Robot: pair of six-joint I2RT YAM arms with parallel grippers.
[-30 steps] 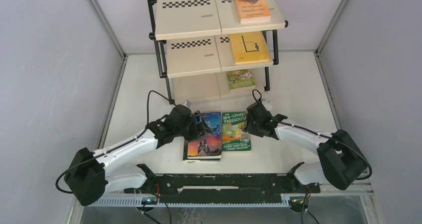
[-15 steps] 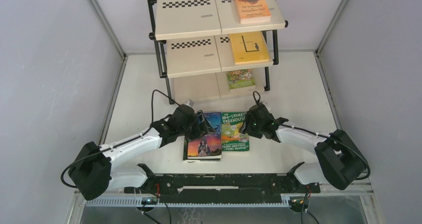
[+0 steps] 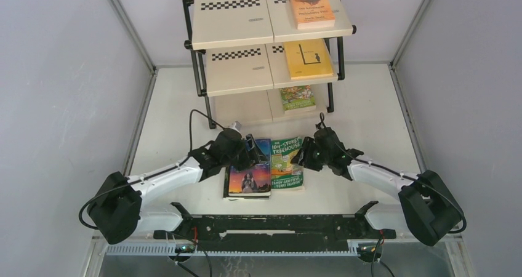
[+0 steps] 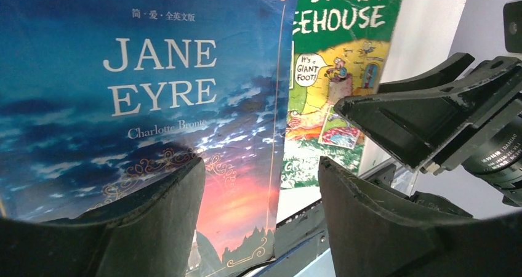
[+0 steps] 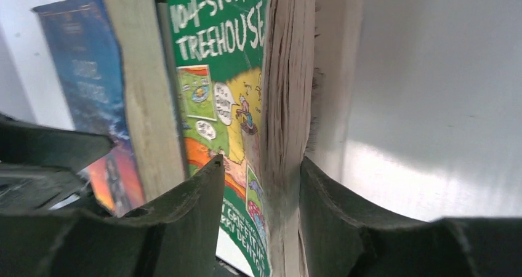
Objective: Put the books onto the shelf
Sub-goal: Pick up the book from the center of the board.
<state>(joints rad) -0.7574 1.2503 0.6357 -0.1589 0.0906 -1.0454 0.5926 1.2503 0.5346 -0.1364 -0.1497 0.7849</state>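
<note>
Nearest, on the right: clamps the right gripper (image 5: pixel 261 163) over the open page edge of the green Treehouse book (image 5: pixel 215 74), with one finger on the cover, the other on the underside and the page block filling the gap; has that edge raised off the table (image 3: pixel 369 123). Just left of it: holds the left gripper (image 4: pixel 261 169) spread wide, gripping nothing, across the right edge of the blue Jane Eyre book (image 4: pixel 160 92), with one finger in front of the cover and the other past the edge, toward the green one; no telling whether either finger touches. Both books just beside each other between the two arms, covers up, the blue one thick, with a sunset low on its cover. Farther back, at the table's far end: the shelf (image 3: pixel 234 24), cream boards with checkerboard strips in a black frame, bearing the orange book (image 3: pixel 311 7) flat on the top tier's right half, the yellow book (image 3: pixel 308 58) on the middle tier below it, and a second green cartoon book (image 3: pixel 298 98) on the bottom tier.
</note>
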